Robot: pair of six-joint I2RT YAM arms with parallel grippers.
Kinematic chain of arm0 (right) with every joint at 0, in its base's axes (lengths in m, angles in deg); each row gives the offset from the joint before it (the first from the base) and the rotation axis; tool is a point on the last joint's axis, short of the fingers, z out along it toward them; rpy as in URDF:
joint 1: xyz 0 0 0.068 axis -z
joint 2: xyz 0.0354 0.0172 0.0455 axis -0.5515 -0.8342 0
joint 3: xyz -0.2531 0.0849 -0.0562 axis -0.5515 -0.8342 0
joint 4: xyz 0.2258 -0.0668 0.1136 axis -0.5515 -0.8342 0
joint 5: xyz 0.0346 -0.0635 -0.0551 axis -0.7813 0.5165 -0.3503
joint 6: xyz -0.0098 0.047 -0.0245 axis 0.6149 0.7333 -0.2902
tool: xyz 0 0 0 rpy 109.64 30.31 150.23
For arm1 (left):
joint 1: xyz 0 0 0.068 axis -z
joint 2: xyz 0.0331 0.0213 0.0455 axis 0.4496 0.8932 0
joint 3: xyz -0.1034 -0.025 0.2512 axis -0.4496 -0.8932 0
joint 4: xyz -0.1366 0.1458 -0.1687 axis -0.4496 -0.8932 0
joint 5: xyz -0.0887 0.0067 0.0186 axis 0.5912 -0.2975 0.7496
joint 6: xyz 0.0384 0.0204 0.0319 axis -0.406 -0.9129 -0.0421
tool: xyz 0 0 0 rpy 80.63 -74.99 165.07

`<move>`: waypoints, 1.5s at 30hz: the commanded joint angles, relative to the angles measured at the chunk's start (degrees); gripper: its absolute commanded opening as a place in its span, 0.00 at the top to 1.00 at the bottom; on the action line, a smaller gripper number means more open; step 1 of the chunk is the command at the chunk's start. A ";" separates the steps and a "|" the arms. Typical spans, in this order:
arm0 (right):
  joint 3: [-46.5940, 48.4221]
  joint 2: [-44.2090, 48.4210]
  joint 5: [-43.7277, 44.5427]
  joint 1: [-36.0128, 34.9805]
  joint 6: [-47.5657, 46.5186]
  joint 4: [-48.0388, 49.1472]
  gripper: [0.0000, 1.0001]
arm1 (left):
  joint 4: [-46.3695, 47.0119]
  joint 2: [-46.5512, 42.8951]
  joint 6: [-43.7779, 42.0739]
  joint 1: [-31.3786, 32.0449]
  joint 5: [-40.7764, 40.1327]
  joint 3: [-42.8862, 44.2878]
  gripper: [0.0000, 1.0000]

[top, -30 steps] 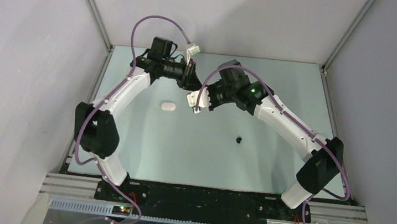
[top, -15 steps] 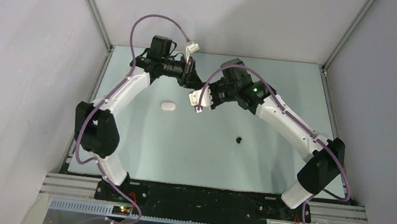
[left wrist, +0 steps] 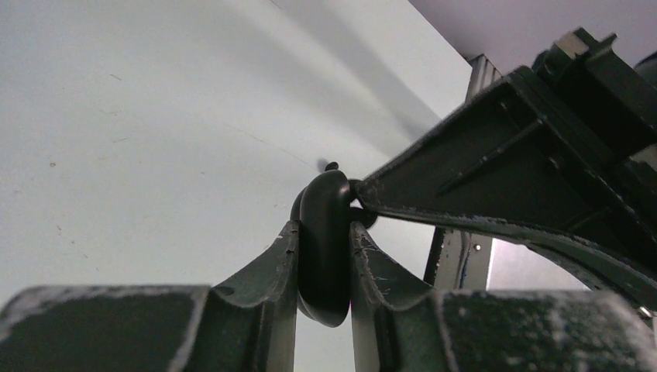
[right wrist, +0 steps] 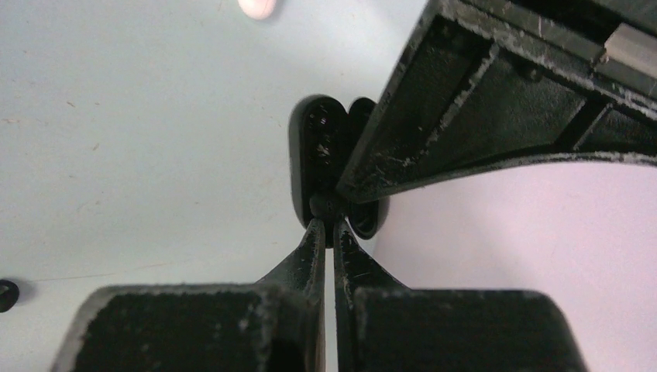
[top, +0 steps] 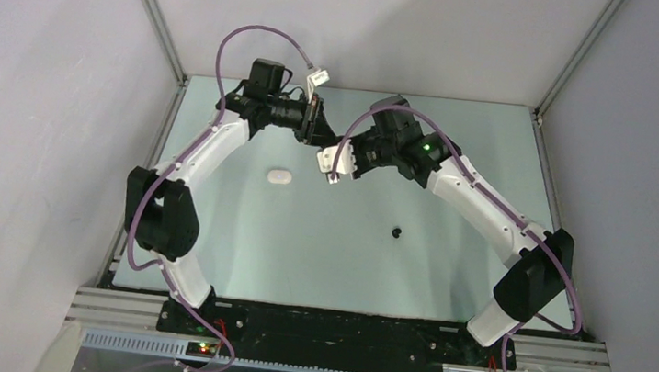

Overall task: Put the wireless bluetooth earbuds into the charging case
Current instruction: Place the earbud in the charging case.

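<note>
Insertion step, mid-air, at about 12 o'clock of the table [top: 446,272]. left gripper [left wrist: 324,232] is clamped on the black charging case [left wrist: 322,205], holding it edge-on off the surface; the right wrist view shows two dark halves, so the lid looks open. right gripper [right wrist: 326,225] has its jaws squeezed together, tips right at the case's mouth and touching a small dark nub [right wrist: 324,205]. That's likely a black bud, but I can't tell if it's pinched or just being pushed. My read: seating one bud in its socket. To do it well, the left arm should lock the case rigid with no wrist drift. The right should push straight along the socket axis, slow and short, with no side load, or the case will pivot in the clamp. If the bud sits cocked, back off and realign, don't force it. Let go only once it's flush. Leftovers: loose black earbud [top: 396,234] on the table at 4 o'clock from centre, well apart from both arms; white case [top: 280,176] at 9 o'clock, nothing touching it. White buds not visible.
</note>
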 commanded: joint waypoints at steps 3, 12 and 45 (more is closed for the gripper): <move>2.23 1.00 3.03 1.87 0.94 1.77 1.00 | -0.06 -0.60 2.49 -0.02 5.35 1.16 1.00; 2.77 0.70 -1.56 1.46 0.83 -0.27 1.00 | 0.94 -0.05 4.60 -0.23 6.30 1.16 1.00; 12.17 -4.73 -11.57 0.96 1.44 -12.82 1.00 | 9.74 0.35 13.53 -0.94 8.70 -1.10 0.98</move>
